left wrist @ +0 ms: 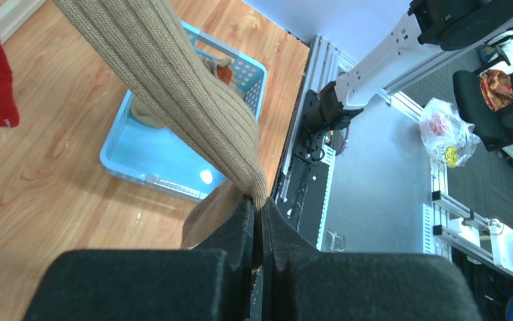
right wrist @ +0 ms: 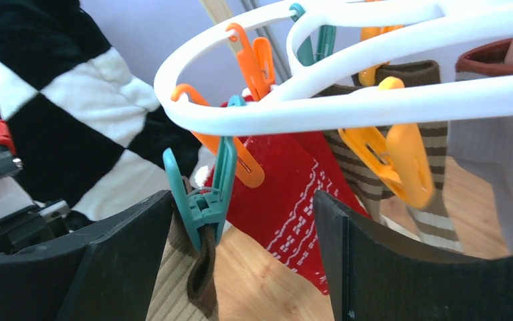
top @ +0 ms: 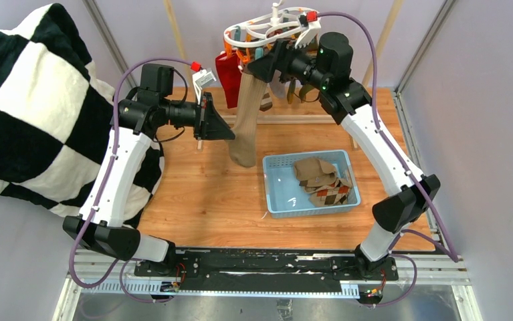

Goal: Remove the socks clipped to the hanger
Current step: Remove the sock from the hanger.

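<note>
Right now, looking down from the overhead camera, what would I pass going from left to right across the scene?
checkered blanket → left gripper → long tan sock → blue basket

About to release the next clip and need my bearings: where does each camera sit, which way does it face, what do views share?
Top external: above and behind the bases, looking down on table and basket; left arm and right arm show whole.
Left wrist: on the left gripper, facing rightward past the pinched tan sock to the basket; shut jaws show.
Right wrist: on the right gripper, facing the hanger; open jaws flank a teal clip.
Shared: red sock in all three.
</note>
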